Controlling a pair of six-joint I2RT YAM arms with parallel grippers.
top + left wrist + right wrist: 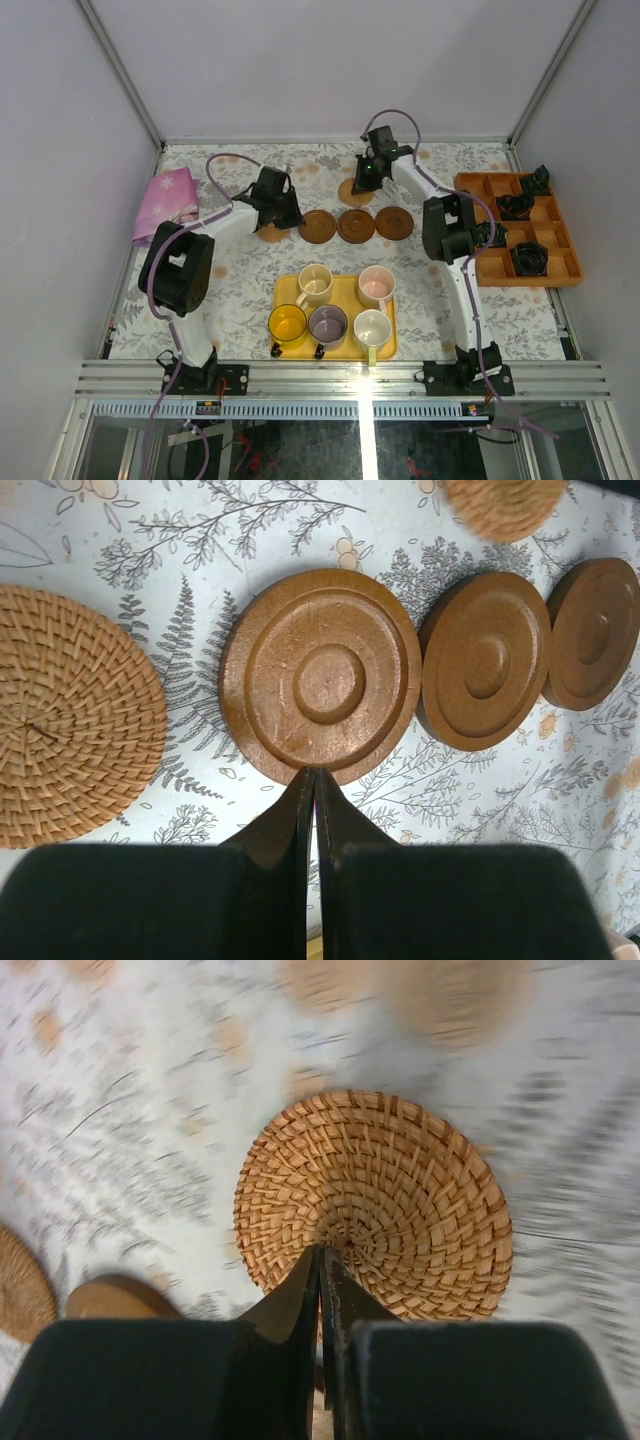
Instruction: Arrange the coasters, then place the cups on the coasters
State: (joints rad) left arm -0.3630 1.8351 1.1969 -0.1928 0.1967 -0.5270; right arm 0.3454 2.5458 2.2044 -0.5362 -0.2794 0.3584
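Note:
Three dark wooden coasters lie in a row mid-table. My left gripper is shut, and its tips hover just above the near rim of the leftmost wooden coaster. A woven coaster lies just left of that one. My right gripper is shut, its tips resting near the middle of another woven coaster, which is sharp against a blurred tablecloth. Several cups stand on the yellow tray: cream, pink, yellow, purple-grey and pale green-white.
An orange compartment box with small black objects sits at the right edge. A pink cloth lies at the far left. A floral cloth covers the table, and metal rails run along its near edge.

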